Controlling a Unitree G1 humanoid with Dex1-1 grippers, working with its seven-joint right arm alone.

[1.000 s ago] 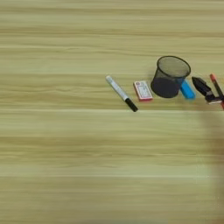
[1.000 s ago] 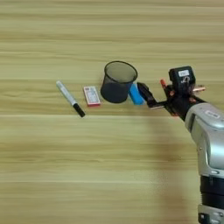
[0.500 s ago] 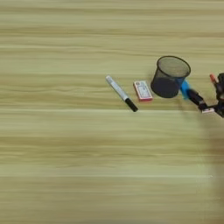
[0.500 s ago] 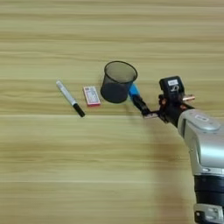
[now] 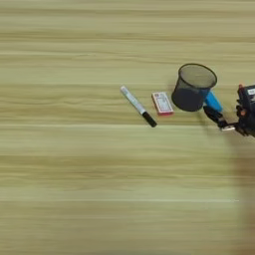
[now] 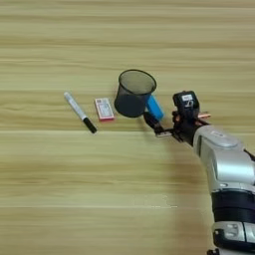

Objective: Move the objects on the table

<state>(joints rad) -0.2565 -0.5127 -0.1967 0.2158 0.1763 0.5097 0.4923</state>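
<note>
Your silver arm (image 6: 224,169) rises from the lower right of the frame. Its hand (image 6: 155,125) sits right of centre by the blue piece (image 6: 155,107) – it is wide open and grips nothing. Further up the counter (image 6: 74,189) – cup (image 6: 132,93), box (image 6: 104,109), then marker (image 6: 79,112) to the left.

The worktop (image 6: 60,199) is a big, light yellow wooden top with long stripes running from side to side. A few small things lie on it in a row. On the left is a grey-white marker (image 6: 78,112) with a black cap, lying slanted. Just beside it on the right is a small red-white flat box (image 6: 104,109). Next comes a black mesh pen cup (image 6: 133,93), standing upright. A blue oblong piece (image 6: 155,107) lies right against the cup's right side.
</note>
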